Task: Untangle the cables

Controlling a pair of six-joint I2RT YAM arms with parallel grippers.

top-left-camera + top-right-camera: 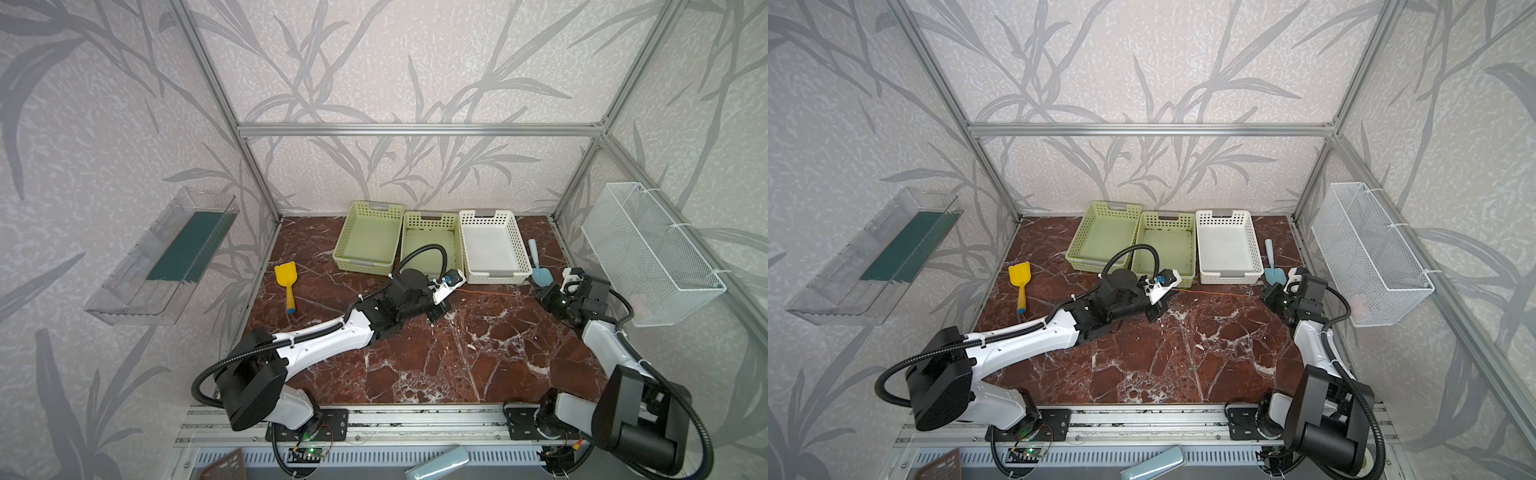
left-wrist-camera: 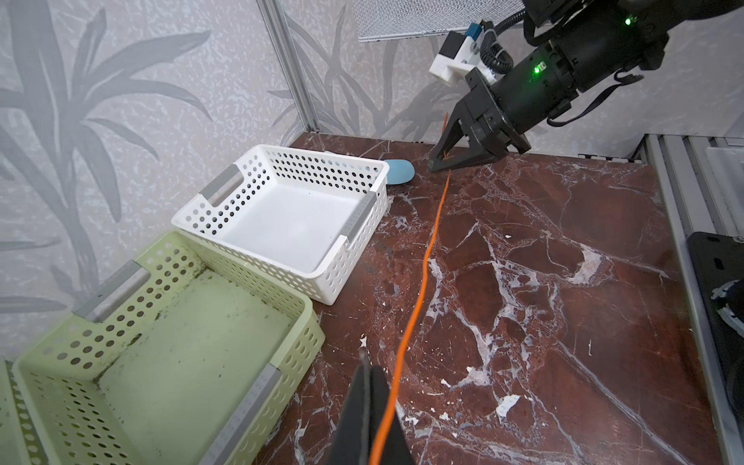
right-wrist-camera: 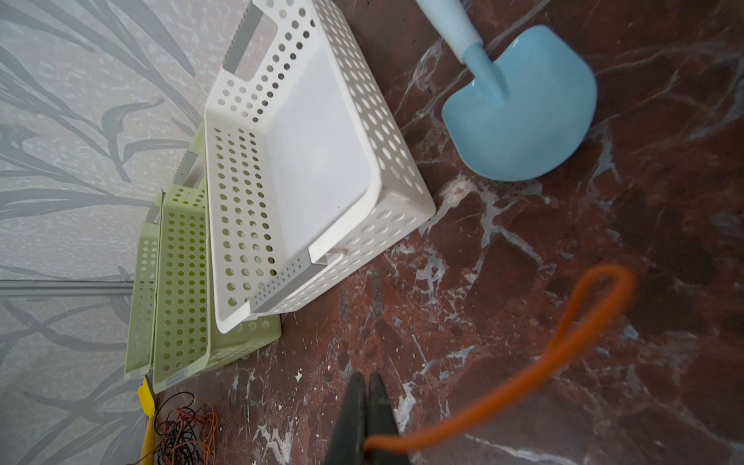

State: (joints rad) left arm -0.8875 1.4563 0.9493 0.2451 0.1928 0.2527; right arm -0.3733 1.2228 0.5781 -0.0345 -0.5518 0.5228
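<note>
A thin orange cable runs taut well above the marble table between my two grippers, also visible in a top view. My left gripper is shut, with the orange cable coming out along its fingers. My right gripper is shut on the orange cable, whose free end curls into a loop beyond the jaws. In the left wrist view the right gripper pinches the cable's far end. A tangle of black, red and orange cables lies in front of the green baskets.
Two green baskets and a white basket line the back wall. A blue scoop lies beside my right gripper. A yellow scoop lies at the left. A wire basket hangs on the right wall.
</note>
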